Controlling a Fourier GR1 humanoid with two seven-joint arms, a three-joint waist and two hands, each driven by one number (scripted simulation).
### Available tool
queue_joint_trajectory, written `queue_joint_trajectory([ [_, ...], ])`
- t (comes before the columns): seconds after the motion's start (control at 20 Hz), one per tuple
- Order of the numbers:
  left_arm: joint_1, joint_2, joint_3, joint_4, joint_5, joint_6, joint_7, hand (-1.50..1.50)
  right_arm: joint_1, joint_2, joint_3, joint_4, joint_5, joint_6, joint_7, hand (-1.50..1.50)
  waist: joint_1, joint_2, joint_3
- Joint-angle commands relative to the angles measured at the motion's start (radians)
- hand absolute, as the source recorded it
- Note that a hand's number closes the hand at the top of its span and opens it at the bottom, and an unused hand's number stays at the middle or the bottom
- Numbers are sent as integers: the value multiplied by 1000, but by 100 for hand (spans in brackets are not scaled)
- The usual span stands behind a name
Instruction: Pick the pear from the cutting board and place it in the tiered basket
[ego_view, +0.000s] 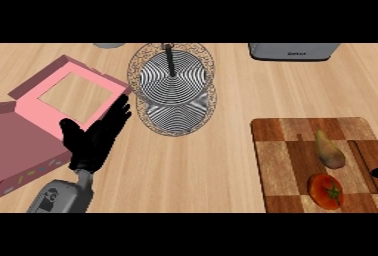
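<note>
On the worktop (221, 165), a pink box (52, 110) lies at the far left. Beside it the left robot hand (92, 137) rests released, fingers straight. The tiered basket (173, 87) stands at centre, farther back. At right, the pear (329, 151) lies on the cutting board (284, 165), a tomato (326, 190) just nearer. A grey appliance (294, 51) sits far right.
</note>
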Motion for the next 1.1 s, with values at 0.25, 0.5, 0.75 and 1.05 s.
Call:
queue_joint_trajectory([
  [0.25, -55, -29, 10, 82, -27, -16, -22, 0, -334, 147, 230, -123, 81, 170, 604, -150, 30, 10, 5],
  [0.5, -66, -15, 44, 67, -15, -29, 3, 0, -416, 273, 343, -53, 202, 225, 738, -150, 13, 3, 5],
  [0.75, -18, -19, 19, 0, -30, -21, 30, 0, -468, 331, 374, 62, 217, 299, 778, -150, 14, 2, 6],
  [1.05, -62, -35, 62, 47, -31, -16, 29, 0, -395, 402, 395, 147, 265, 264, 702, -150, -8, 3, 7],
])
